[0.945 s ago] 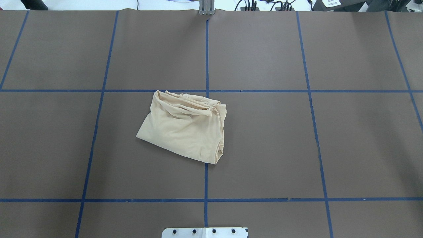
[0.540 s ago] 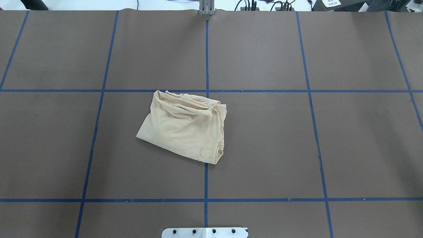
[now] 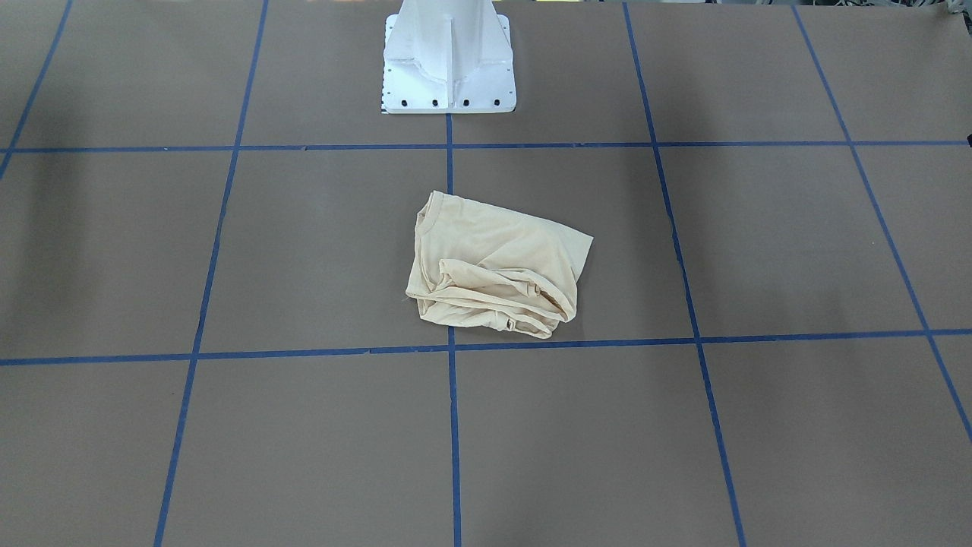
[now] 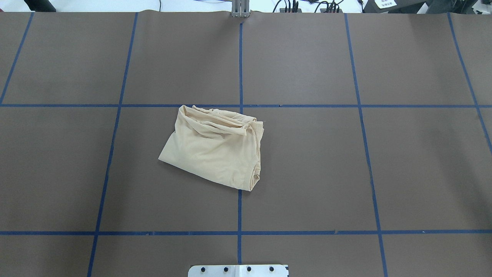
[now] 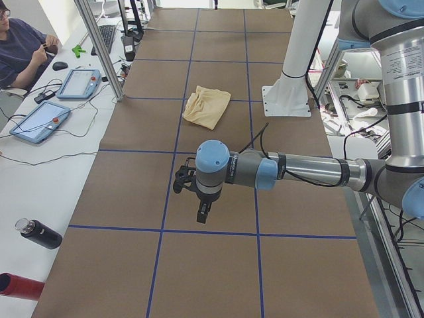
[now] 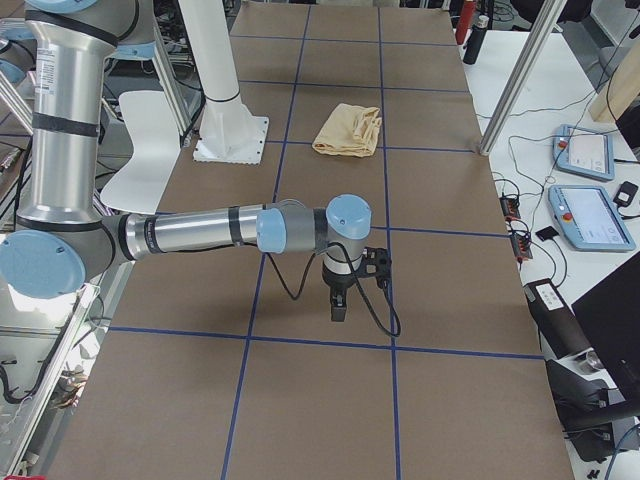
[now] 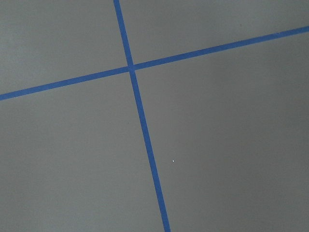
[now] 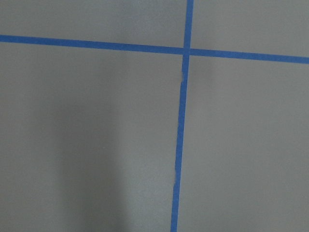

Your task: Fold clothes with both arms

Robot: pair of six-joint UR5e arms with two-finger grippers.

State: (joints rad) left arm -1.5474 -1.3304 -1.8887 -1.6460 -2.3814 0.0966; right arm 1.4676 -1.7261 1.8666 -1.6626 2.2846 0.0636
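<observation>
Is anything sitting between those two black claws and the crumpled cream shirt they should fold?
Nothing visible does. Only the brown paper-covered table with blue tape lines lies between the crumpled cream-yellow shirt and the black two-finger left gripper or right gripper, which hover toward opposite table ends.

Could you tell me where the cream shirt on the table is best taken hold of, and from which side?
I would pinch the rumpled folds along the far edge of the shirt, away from the robot, coming straight down from above. They stand up in ridges that can probably be pinched, whereas the smooth panel nearer the robot lies flat on the table.
</observation>
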